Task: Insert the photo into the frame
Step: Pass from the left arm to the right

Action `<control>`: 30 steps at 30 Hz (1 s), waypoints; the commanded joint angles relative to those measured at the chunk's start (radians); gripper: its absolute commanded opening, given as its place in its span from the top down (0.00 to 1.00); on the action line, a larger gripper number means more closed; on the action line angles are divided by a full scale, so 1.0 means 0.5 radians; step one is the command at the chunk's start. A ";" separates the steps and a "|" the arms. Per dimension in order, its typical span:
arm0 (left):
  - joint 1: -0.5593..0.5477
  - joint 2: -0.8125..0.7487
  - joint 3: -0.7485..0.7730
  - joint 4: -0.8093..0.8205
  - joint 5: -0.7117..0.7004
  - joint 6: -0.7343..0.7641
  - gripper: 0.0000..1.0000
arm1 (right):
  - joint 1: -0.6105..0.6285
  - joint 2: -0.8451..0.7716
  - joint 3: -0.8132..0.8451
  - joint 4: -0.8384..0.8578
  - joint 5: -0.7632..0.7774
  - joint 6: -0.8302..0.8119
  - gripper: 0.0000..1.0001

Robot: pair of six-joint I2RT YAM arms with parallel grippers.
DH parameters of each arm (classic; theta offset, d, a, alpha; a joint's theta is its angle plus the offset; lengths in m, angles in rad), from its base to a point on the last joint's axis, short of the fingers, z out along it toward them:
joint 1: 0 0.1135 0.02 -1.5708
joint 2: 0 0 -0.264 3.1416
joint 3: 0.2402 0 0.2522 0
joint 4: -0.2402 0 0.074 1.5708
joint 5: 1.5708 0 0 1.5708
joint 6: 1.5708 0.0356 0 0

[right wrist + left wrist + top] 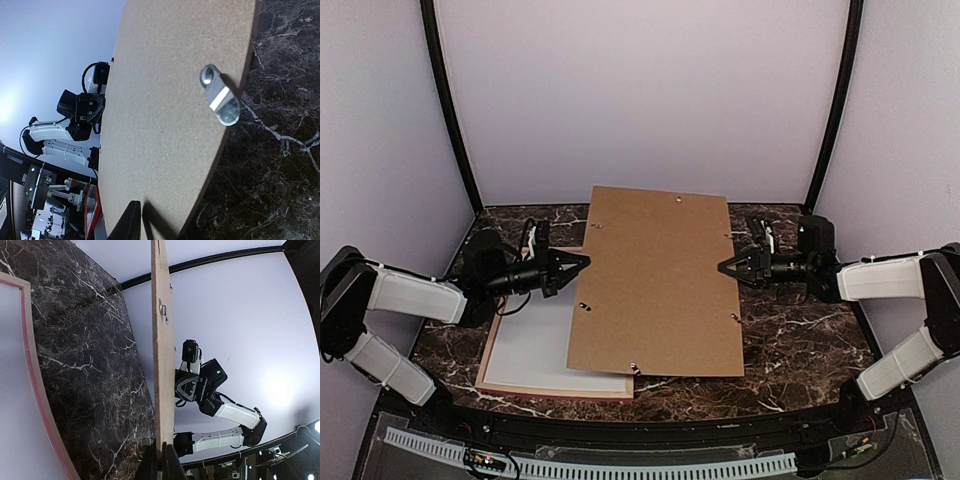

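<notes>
**Top view, read left to right.** Your left fingers (578, 266) are pinching together on the 9 o'clock edge of the brown backing board (660, 285). The left wrist view is showing the board edge-on, running straight out from between them, so this hold appears to be carrying that side clear of the surface (800, 340).

At 7 o'clock the frame (550, 392) is lying flat, its pink-red moulding enclosing a white sheet (530, 350), and the board's near-left corner is overhanging it. You cannot tell whether that sheet is the photo lying back-up or a mat, and no printed picture is showing anywhere. The board is sitting askew to the frame, which suggests you are lining it up rather than seating it.

Your right fingers (728, 267) are straddling the 3 o'clock edge, near a metal turn clip (220, 97). One finger is showing over the board's top face and the other is hidden, so you cannot tell whether they are clamping. Holds at opposite edges will probably keep so wide a panel level.
</notes>
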 commanded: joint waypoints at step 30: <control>0.281 -0.102 0.120 -1.123 -0.326 0.774 0.35 | -0.113 -0.207 0.079 0.200 -0.234 0.342 1.00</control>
